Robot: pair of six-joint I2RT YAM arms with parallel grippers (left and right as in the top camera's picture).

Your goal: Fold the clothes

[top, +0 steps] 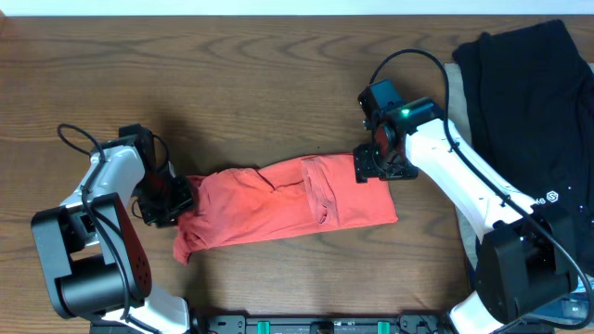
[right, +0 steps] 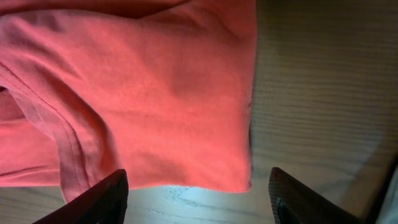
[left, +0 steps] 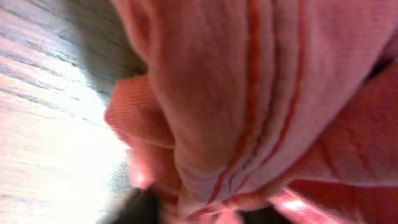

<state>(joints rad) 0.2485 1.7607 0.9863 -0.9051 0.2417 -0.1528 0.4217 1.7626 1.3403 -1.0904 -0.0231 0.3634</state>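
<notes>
T-shirt [top: 283,206], orange-red, is laid on the bench [top: 278,74] as a long rumpled band running left to right, near the front edge, between the two arms. Its left end is bunched and hangs down toward the front; its right end is flatter, with a squared corner. A crease and a hem line are seen near the middle. No print is visible on the exposed side.

Bench is brown wood grain and is seen in all three views.

Black garment [top: 529,102] is piled at the far right of the bench, well apart from the T-shirt, with a small white logo [top: 552,197] on its lower part. It is partly covered by the right arm [top: 464,181].

Right arm is reached in from the front right, white links, a green light lit near the wrist. Left arm [top: 107,186] is bent in from the front left.

Right end effector [top: 376,167] is set over the far right corner of the T-shirt. In the right wrist view its fingers [right: 99,199] are spread wide apart and nothing is clamped; the T-shirt [right: 137,93] corner and its right edge are seen between them, bare bench [right: 323,93] to the right.

Left end effector [top: 172,199] is placed at the bunched left end of the T-shirt, touching it. The left wrist view is filled by blurred T-shirt [left: 249,93] fabric with double stitching, very close; the fingers are hidden, so open or closed cannot be told.
</notes>
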